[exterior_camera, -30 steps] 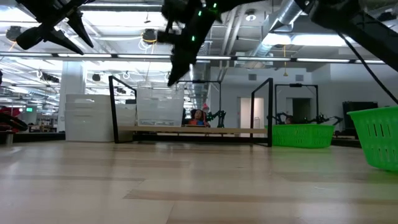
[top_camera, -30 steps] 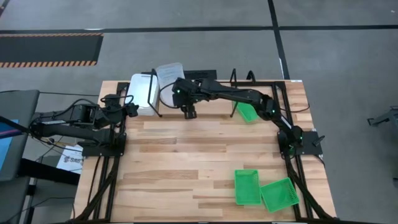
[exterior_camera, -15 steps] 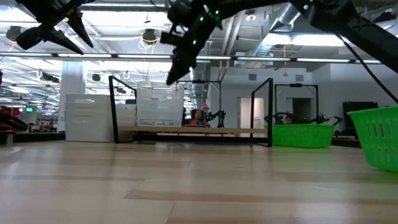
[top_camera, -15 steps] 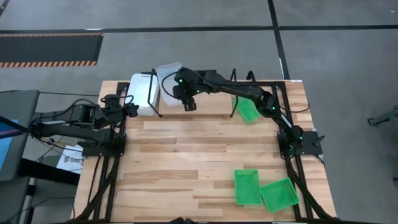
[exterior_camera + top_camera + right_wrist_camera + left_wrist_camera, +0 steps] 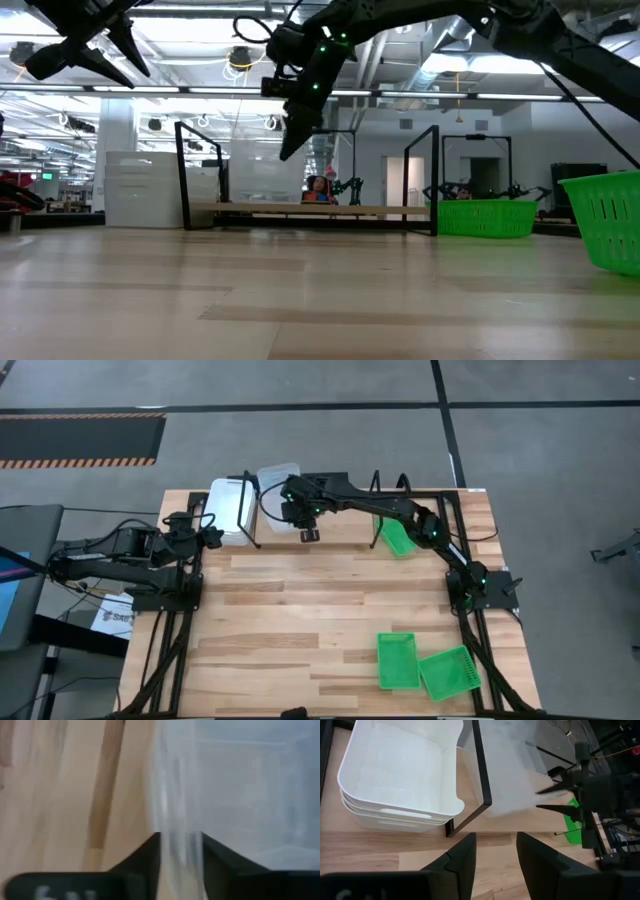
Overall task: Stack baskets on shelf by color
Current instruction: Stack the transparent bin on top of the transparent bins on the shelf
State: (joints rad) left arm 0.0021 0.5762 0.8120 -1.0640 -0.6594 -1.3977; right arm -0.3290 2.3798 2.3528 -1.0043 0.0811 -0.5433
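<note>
- Clear plastic is what the right gripper (image 5: 180, 865) has its fingers round: the wall of a see-through basket (image 5: 278, 478) stands in the narrow gap between them, so the jaws look closed on that wall.
- That clear basket sits at the shelf (image 5: 345, 520), toward the end nearest the white baskets, and the right arm reaches over the shelf board to it.
- White baskets (image 5: 230, 510), nested in a stack, stand just beside the clear one, at the shelf's outer end, with a black shelf leg (image 5: 482, 775) rising between the two.
- One green basket (image 5: 397, 539) lies at the opposite end of the shelf, by its black frame.
- Two more green baskets, an upright one (image 5: 397, 660) and a tilted one (image 5: 448, 672), lie touching each other on the tabletop (image 5: 300, 620), well apart from the shelf, at the near corner.
- The left gripper (image 5: 495, 855) hangs in the air beside the white stack, away from the shelf board, its fingers partly apart with nothing between them.
</note>
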